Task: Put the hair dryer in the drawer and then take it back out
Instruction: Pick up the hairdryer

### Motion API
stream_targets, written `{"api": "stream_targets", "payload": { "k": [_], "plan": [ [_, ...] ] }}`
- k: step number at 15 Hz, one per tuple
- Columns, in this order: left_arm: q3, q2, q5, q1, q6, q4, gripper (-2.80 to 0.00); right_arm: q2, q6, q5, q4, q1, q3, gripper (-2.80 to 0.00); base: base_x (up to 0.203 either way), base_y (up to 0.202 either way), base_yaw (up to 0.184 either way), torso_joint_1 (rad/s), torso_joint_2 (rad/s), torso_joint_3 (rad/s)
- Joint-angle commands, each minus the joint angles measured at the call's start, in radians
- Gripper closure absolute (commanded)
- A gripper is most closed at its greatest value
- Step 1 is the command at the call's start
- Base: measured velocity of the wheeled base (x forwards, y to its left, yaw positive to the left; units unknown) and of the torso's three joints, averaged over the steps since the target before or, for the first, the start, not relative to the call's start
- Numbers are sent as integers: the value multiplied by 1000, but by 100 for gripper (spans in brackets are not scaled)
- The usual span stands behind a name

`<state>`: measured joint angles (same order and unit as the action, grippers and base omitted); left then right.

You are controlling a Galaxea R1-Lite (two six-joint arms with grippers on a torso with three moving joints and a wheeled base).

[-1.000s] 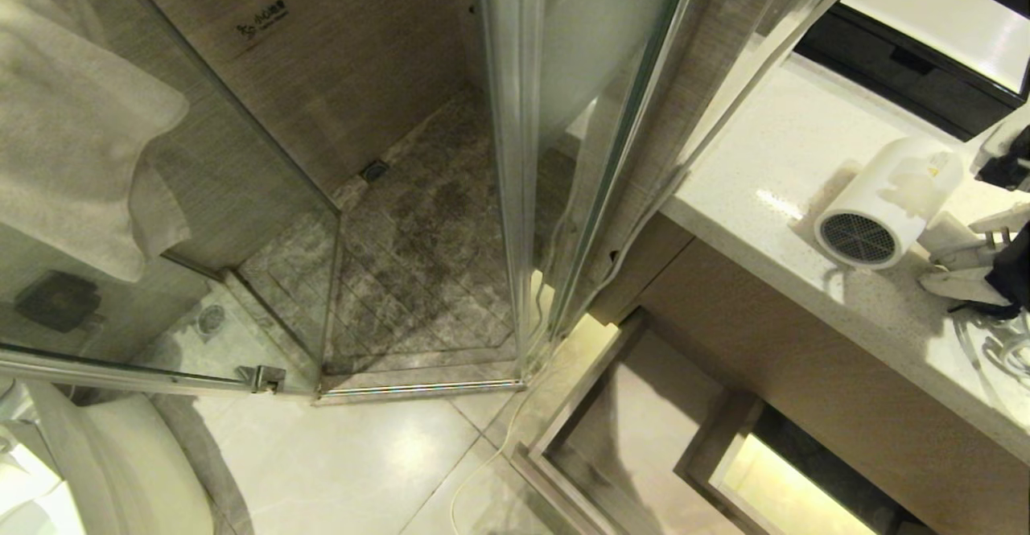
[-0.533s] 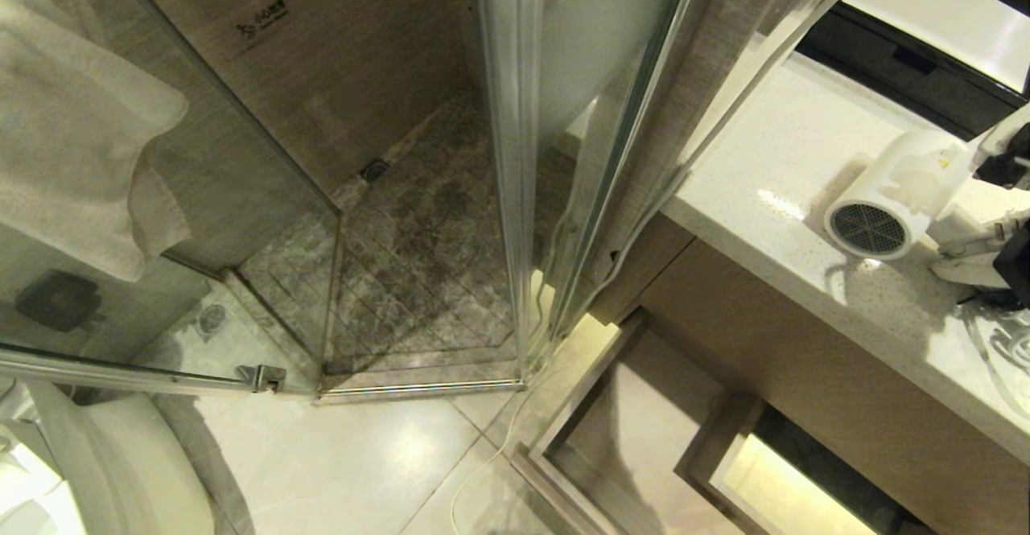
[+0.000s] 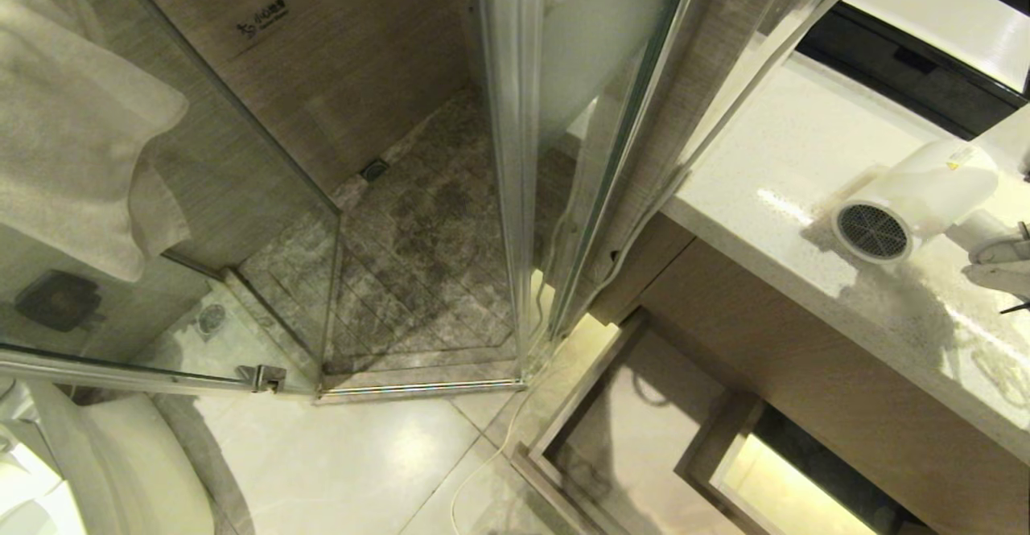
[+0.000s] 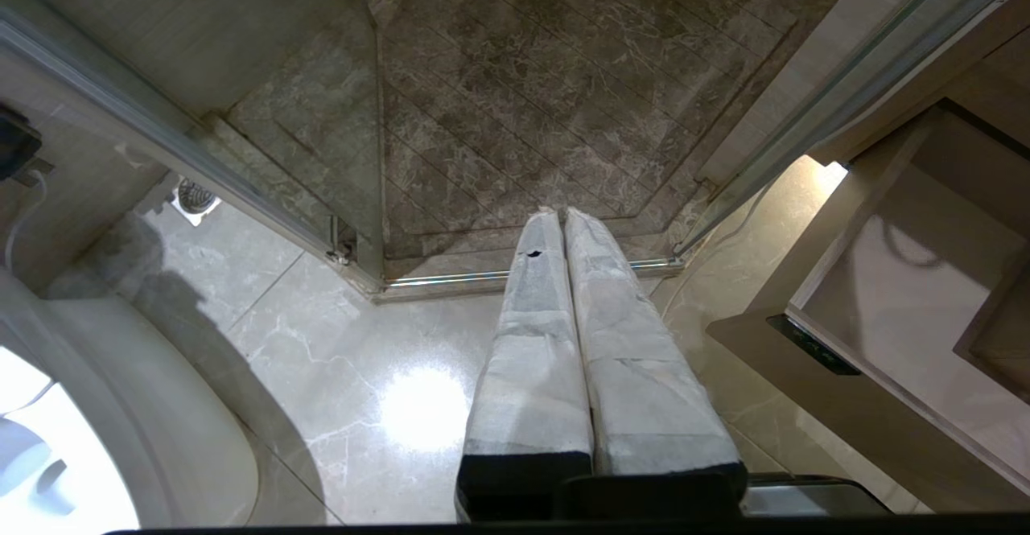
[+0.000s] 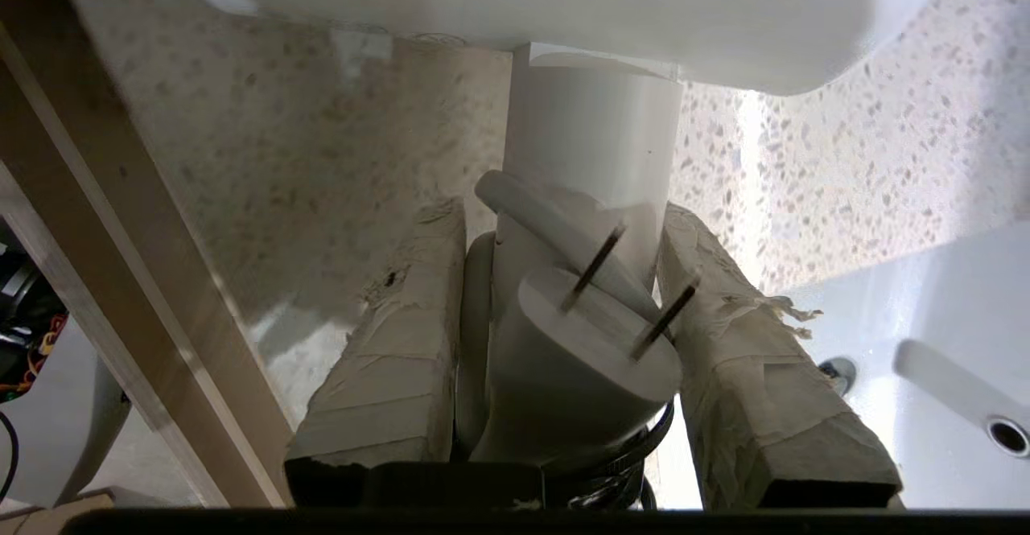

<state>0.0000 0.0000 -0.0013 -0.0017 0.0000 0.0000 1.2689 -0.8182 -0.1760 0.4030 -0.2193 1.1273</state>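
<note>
Now, right gripper (image 5: 563, 277) clamped on the handle of the hair dryer (image 3: 913, 201), taped fingers (image 5: 394, 342) pressed against either side of the white cylinder, with the plug (image 5: 587, 358) and its two prongs wedged between them. Seen from the head camera, hair dryer lifted clear of the counter (image 3: 772, 157), barrel tilted, dark mesh grille facing the front edge, small yellow sticker on top, shadow cast on the speckled stone below. Gripper itself mostly cut off at the right edge of that view. Below the counter, drawer (image 3: 611, 430) pulled open, tan floor bare around the rectangular cutout, a curl of shadow on it. Left gripper (image 4: 563, 217) hanging over the floor tiles near the shower threshold, taped fingers pressed together, holding nothing. Towel (image 3: 72, 117) draped behind the shower glass.
</note>
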Motion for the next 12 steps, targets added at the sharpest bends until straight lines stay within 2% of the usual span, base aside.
{"api": "stream_targets", "payload": {
  "k": [1,5,12],
  "plan": [
    [2,0,0,0,0,0,0,-84,-3,-1,-1,0,-44,0,0,0,0,0,0,0],
    [2,0,0,0,0,0,0,-164,48,0,-4,0,-100,0,0,0,0,0,0,0],
    [2,0,0,0,0,0,0,-263,50,-2,-6,2,-161,0,0,0,0,0,0,0]
  ]
}}
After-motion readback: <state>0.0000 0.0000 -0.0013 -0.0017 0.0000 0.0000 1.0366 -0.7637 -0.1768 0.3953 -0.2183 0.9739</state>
